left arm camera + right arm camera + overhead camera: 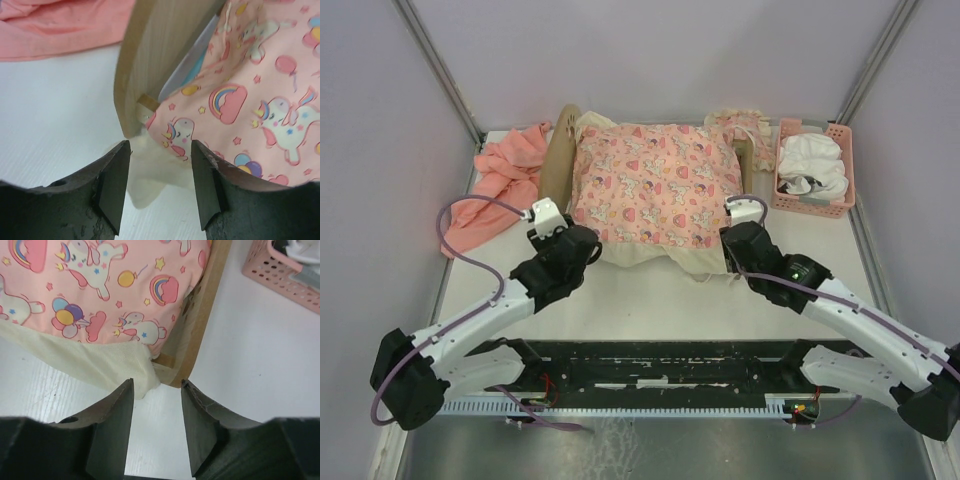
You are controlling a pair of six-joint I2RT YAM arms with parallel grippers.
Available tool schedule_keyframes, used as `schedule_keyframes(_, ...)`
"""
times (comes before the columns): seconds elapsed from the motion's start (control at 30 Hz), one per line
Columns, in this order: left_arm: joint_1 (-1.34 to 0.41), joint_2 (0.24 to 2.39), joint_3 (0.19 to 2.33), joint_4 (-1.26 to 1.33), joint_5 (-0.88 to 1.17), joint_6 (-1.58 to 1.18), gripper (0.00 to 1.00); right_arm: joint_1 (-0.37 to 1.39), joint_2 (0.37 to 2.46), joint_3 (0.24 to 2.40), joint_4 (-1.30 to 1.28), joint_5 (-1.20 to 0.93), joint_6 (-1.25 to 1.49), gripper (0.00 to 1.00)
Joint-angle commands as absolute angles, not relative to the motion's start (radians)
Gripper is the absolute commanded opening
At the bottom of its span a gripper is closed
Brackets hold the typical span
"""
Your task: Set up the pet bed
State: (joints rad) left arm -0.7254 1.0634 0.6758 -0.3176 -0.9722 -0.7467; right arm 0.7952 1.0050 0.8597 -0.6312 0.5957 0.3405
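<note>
The pet bed [560, 152] stands mid-table, its light-wood end boards showing at both sides. A pink unicorn-print cushion [655, 185] with a cream underside covers its top, and the cream edge hangs out over the near side. My left gripper [582, 240] is at the bed's near left corner, open. In the left wrist view its fingers [117, 180] flank the cream fabric corner [145, 185] below the wooden board [150, 55], without pinching it. My right gripper [732, 245] is open at the near right corner, just short of the wood frame [205, 315] and cream hem [100, 365].
A salmon-pink cloth [500, 185] lies crumpled left of the bed. A pink plastic basket [813, 195] holding white cloth stands at the back right. A small unicorn-print piece [745, 125] lies behind the bed. Walls close in the table on three sides.
</note>
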Motion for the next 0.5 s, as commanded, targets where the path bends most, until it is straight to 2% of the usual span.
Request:
schedule_keyframes(0.0, -0.726, 0.975, 0.773, -0.433, -1.1, -0.828, 0.59, 0.79, 0.943, 0.937, -0.646, 0.629, 0.298, 0.54)
schedule_keyframes(0.1, -0.727, 0.916, 0.759, -0.34, -1.025, -0.724, 0.6, 0.788, 0.96, 0.959, -0.62, 0.689, 0.222, 0.67)
schedule_keyframes(0.2, -0.727, 0.889, 0.726, -0.206, -0.935, -0.6, 0.6, 0.756, 1.019, 0.993, -0.59, 0.735, 0.185, 0.72)
schedule_keyframes(0.47, -0.706, 0.944, 0.764, -0.129, -0.776, -0.478, 0.65, 0.531, 1.196, 1.089, -0.506, 0.531, 0.211, 0.7)
